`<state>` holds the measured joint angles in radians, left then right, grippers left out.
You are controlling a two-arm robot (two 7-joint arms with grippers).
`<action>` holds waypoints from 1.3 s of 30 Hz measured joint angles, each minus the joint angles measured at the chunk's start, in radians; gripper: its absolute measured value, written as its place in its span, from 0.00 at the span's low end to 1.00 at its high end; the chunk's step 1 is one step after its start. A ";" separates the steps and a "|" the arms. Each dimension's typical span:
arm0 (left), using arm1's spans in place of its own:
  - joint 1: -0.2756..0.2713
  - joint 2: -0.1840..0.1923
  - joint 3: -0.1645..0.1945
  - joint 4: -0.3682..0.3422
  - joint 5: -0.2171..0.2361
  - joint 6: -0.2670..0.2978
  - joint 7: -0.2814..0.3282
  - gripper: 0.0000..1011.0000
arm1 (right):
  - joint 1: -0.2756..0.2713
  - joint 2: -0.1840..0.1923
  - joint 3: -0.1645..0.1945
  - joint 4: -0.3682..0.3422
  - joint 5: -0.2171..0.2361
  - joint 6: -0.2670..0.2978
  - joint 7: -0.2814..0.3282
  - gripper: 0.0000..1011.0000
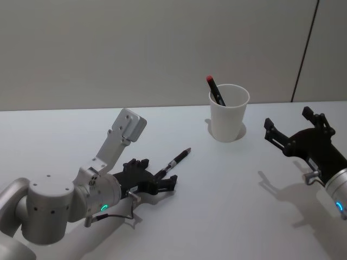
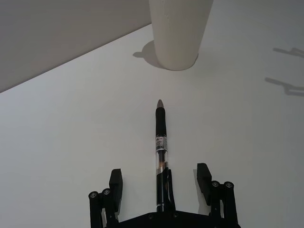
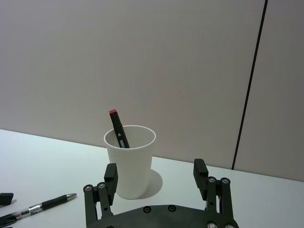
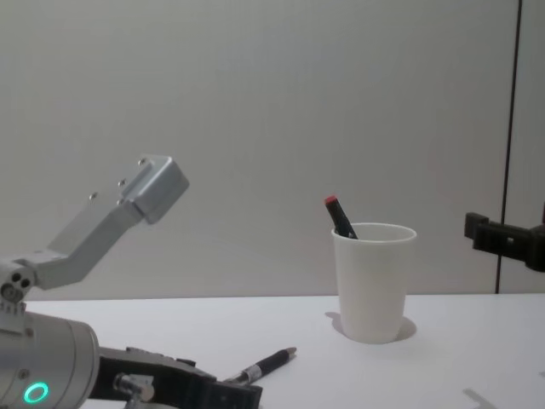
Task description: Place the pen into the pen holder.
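Observation:
A black pen (image 1: 174,161) lies flat on the white table, its tip towards the pen holder (image 1: 229,116), a white paper cup standing upright farther back. A black marker with a red cap (image 1: 214,89) leans inside the cup. My left gripper (image 1: 157,173) is low over the table, open, with its fingers on either side of the pen's rear end (image 2: 161,147) and a gap on both sides. The cup (image 2: 179,33) stands straight ahead of the left gripper (image 2: 159,171). My right gripper (image 1: 290,120) hovers open to the right of the cup (image 3: 129,166), holding nothing.
Behind the white table (image 1: 65,135) runs a plain grey wall, with a dark vertical seam (image 1: 304,51) at the right. The right gripper (image 3: 155,167) faces the cup from some way off, with bare table between them.

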<state>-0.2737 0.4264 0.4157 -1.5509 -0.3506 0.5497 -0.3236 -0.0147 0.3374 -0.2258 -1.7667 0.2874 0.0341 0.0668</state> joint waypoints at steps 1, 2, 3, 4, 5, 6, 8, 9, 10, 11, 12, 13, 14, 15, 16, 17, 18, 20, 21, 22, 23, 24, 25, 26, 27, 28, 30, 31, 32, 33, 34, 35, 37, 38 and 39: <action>0.000 0.000 0.000 0.000 0.000 0.000 0.000 0.95 | 0.000 0.000 0.000 0.000 0.000 0.000 0.000 0.99; 0.000 0.000 0.000 0.000 0.000 0.001 0.000 0.93 | 0.000 0.000 0.000 0.000 0.000 0.000 0.000 0.99; 0.000 0.000 0.000 0.000 0.000 0.001 0.000 0.92 | 0.000 0.000 0.000 0.000 0.000 0.000 0.000 0.99; 0.000 0.000 0.000 0.000 0.000 0.001 0.000 0.88 | 0.000 0.000 0.000 0.000 0.000 0.000 0.000 0.99; 0.000 0.000 0.000 0.000 0.000 0.001 -0.001 0.87 | 0.000 0.000 0.000 0.000 0.000 0.000 0.000 0.99; 0.000 0.000 0.000 0.000 0.000 0.002 -0.001 0.85 | 0.000 0.000 0.000 0.000 0.000 0.000 0.000 0.99; 0.000 0.000 0.000 0.000 0.000 0.002 -0.001 0.78 | 0.000 0.000 0.000 0.000 0.000 0.000 0.000 0.99; 0.000 0.000 0.000 0.000 0.000 0.002 -0.001 0.77 | 0.000 0.000 0.000 0.000 0.000 0.000 0.000 0.99; 0.000 0.000 0.000 0.000 0.000 0.002 -0.001 0.76 | 0.000 0.000 0.000 0.000 0.000 0.000 0.000 0.99; 0.000 0.000 0.000 0.000 0.000 0.002 -0.001 0.70 | 0.000 0.000 0.000 0.000 0.000 0.000 0.000 0.99; 0.000 0.000 0.000 0.000 0.000 0.003 -0.001 0.68 | 0.000 0.000 0.000 0.000 0.000 0.000 0.000 0.99; 0.000 0.000 0.000 0.000 0.000 0.003 -0.001 0.66 | 0.000 0.000 0.000 0.000 0.000 0.000 0.000 0.99; 0.000 0.000 0.000 0.000 0.000 0.003 -0.001 0.65 | 0.000 0.000 0.000 0.000 0.000 0.000 0.000 0.99; 0.000 0.000 0.000 0.000 -0.001 0.003 -0.001 0.63 | 0.000 0.000 0.000 0.000 0.000 0.000 0.000 0.99; 0.000 0.000 0.000 0.000 -0.001 0.003 -0.001 0.63 | 0.000 0.000 0.000 0.000 0.000 0.000 0.000 0.99; 0.000 0.000 0.000 0.000 -0.001 0.003 -0.002 0.62 | 0.000 0.000 0.000 0.000 0.000 0.000 0.000 0.99; 0.000 0.000 0.000 0.000 -0.001 0.003 -0.002 0.61 | 0.000 0.000 0.000 0.000 0.000 0.000 0.000 0.99; 0.000 0.000 0.001 0.000 -0.001 0.004 -0.002 0.60 | 0.000 0.000 0.000 0.000 0.000 0.000 0.000 0.99; 0.000 0.000 0.001 0.000 -0.001 0.004 -0.002 0.59 | 0.000 0.000 0.000 0.000 0.000 0.000 0.000 0.99; 0.000 0.000 0.001 0.000 -0.001 0.004 -0.002 0.58 | 0.000 0.000 0.000 0.000 0.000 0.000 0.000 0.99; 0.000 0.000 0.001 0.000 -0.001 0.004 -0.002 0.58 | 0.000 0.000 0.000 0.000 0.000 0.000 0.000 0.99; 0.000 0.000 0.001 0.000 -0.001 0.004 -0.002 0.57 | 0.000 0.000 0.000 0.000 0.000 0.000 0.000 0.99; 0.000 0.000 0.001 0.000 -0.001 0.004 -0.002 0.56 | 0.000 0.000 0.000 0.000 0.000 0.000 0.000 0.99; 0.000 0.000 0.001 0.000 -0.001 0.004 -0.002 0.55 | 0.000 0.000 0.000 0.000 0.000 0.000 0.000 0.99; 0.000 0.000 0.001 0.000 -0.001 0.004 -0.002 0.55 | 0.000 0.000 0.000 0.000 0.000 0.000 0.000 0.99; 0.000 0.000 0.001 0.000 -0.001 0.004 -0.003 0.55 | 0.000 0.000 0.000 0.000 0.000 0.000 0.000 0.99; 0.000 0.000 0.001 0.000 -0.001 0.004 -0.003 0.54 | 0.000 0.000 0.000 0.000 0.000 0.000 0.000 0.99; 0.000 0.000 0.001 0.000 -0.001 0.004 -0.003 0.52 | 0.000 0.000 0.000 0.000 0.000 0.000 0.000 0.99; 0.000 0.000 0.001 0.000 -0.001 0.004 -0.003 0.52 | 0.000 0.000 0.000 0.000 0.000 0.000 0.000 0.99; 0.000 0.000 0.001 0.000 -0.001 0.004 -0.004 0.51 | 0.000 0.000 0.000 0.000 0.000 0.000 0.000 0.99; 0.000 0.000 0.001 0.000 -0.001 0.004 -0.004 0.51 | 0.000 0.000 0.000 0.000 0.000 0.000 0.000 0.99; 0.000 0.000 0.001 0.000 -0.001 0.004 -0.005 0.50 | 0.000 0.000 0.000 0.000 0.000 0.000 0.000 0.99; 0.000 0.001 0.001 0.000 -0.001 0.003 -0.007 0.49 | 0.000 0.000 0.000 0.000 0.000 0.000 0.000 0.99; 0.001 0.001 0.001 0.000 -0.001 0.001 -0.010 0.48 | 0.000 0.000 0.000 0.000 0.000 0.000 0.000 0.99; 0.001 0.002 0.001 -0.001 -0.001 0.000 -0.012 0.48 | 0.000 0.000 0.000 0.000 0.000 0.000 0.000 0.99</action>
<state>-0.2728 0.4280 0.4167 -1.5517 -0.3518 0.5493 -0.3358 -0.0146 0.3375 -0.2258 -1.7667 0.2874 0.0341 0.0668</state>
